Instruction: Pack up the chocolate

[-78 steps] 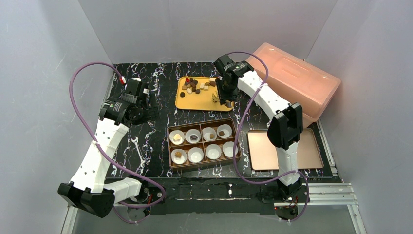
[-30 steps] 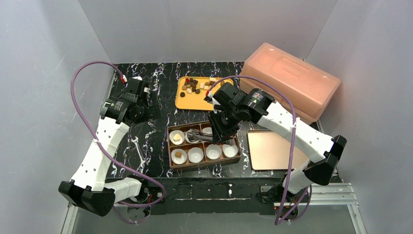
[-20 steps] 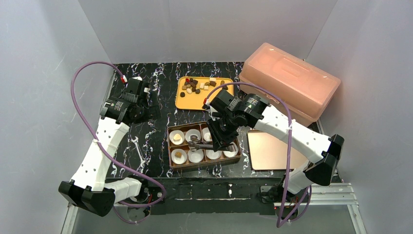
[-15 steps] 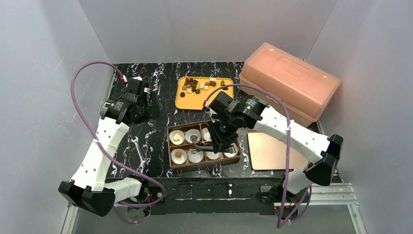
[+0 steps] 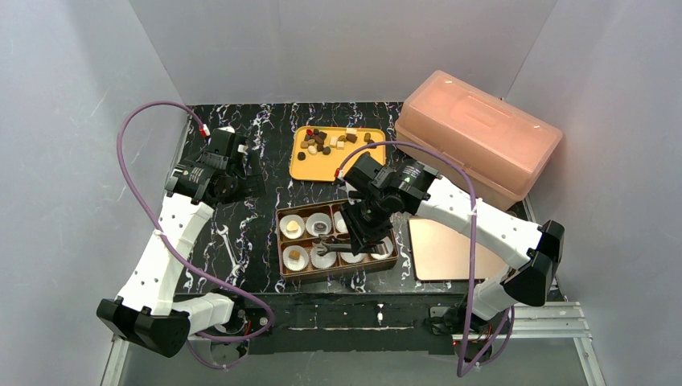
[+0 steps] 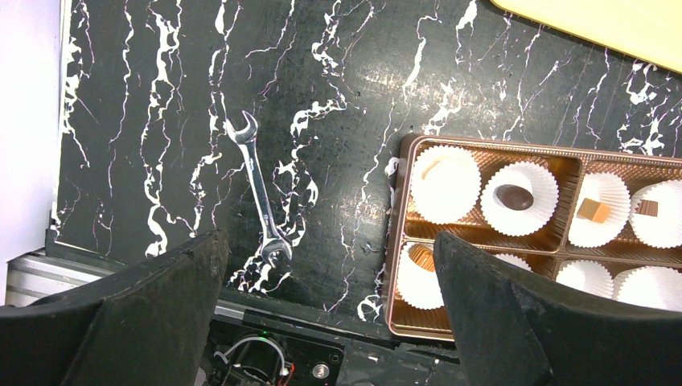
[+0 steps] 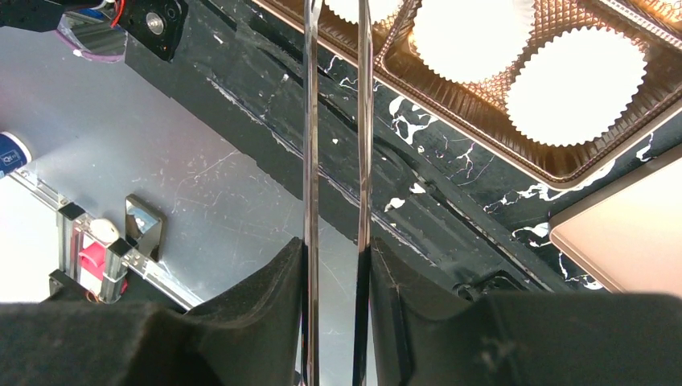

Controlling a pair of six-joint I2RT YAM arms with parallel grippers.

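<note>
Well beyond the right gripper (image 5: 355,235) and its fingers, most of the chocolate (image 5: 326,141) lies loose on a yellow tray (image 5: 306,170). A few pieces sit in paper cups (image 6: 445,183) of the brown box (image 5: 279,241) beneath those fingers, which are clamped on metal tweezers (image 7: 311,161) reaching over the near row. The left gripper (image 6: 328,241) hangs spread wide, with a wrench (image 6: 259,189) on the table between its fingers.

arms (image 5: 173,233): white shells, black joints | cables (image 5: 119,149): purple, looping | jaws: thick, matte black
</note>
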